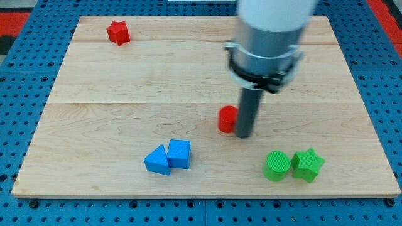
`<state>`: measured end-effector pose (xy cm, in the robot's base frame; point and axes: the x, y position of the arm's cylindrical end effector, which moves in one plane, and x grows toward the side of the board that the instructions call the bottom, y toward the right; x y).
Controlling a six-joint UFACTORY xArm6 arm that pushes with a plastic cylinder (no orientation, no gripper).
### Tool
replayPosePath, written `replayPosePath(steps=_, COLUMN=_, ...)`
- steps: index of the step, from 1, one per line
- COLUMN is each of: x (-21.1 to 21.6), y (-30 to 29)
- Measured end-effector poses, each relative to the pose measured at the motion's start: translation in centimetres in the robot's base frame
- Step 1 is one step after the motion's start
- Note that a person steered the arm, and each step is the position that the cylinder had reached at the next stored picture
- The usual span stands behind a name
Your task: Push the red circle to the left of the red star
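Note:
The red circle (227,118) lies near the middle of the wooden board (125,81). My tip (243,135) stands right against its right side, touching or nearly touching it. The red star (117,32) sits far off at the board's top left corner, well up and to the left of the red circle.
A blue triangle (157,161) and a blue cube (179,153) sit together at the bottom middle. A green circle (276,166) and a green star (307,164) sit side by side at the bottom right. The arm's white body (270,31) hangs over the top right.

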<state>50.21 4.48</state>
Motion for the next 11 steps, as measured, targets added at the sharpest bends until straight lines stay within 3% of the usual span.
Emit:
replayPosePath(steps=1, x=-4.5, y=-0.8)
replayPosePath(steps=3, x=-7.1, y=-11.9)
replayPosePath(steps=5, x=-17.1, y=-20.9)
replayPosePath(steps=7, x=-14.5, y=-25.2)
replayPosePath(steps=8, x=-19.1, y=-26.0)
replayPosePath(steps=9, x=-19.1, y=-26.4)
replayPosePath(steps=10, x=-13.9, y=-28.2)
replayPosePath(steps=11, x=-13.2, y=-24.6)
